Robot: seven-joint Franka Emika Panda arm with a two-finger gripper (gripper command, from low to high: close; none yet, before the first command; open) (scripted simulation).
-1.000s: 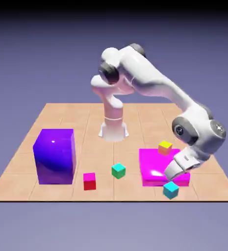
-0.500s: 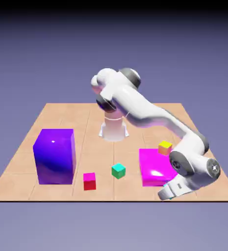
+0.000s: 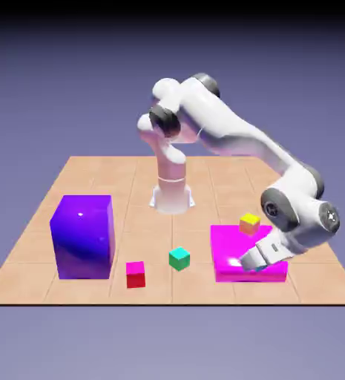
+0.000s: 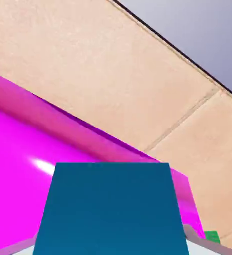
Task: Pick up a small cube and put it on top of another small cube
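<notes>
Cyan fills the lower part of the hand view: the small cyan cube (image 4: 110, 209) sits large between the fingers of the tool (image 3: 254, 261), whose grey tips barely peek out at either side, closed on it. In the exterior view the cube is mostly hidden behind the tool, raised just over the near edge of the flat magenta block (image 3: 231, 245). Its visible face looks deep blue-turquoise, flat and unmarked. Counted on the tan tiled bench (image 3: 93, 178): one tall purple block (image 3: 82, 236), one flat magenta block, and three other small cubes in view, a red-magenta cube (image 3: 135, 273), a green-teal cube (image 3: 179, 258) and a yellow cube (image 3: 249, 223) resting on the magenta block's far edge. One white arm reaches over the bench.
</notes>
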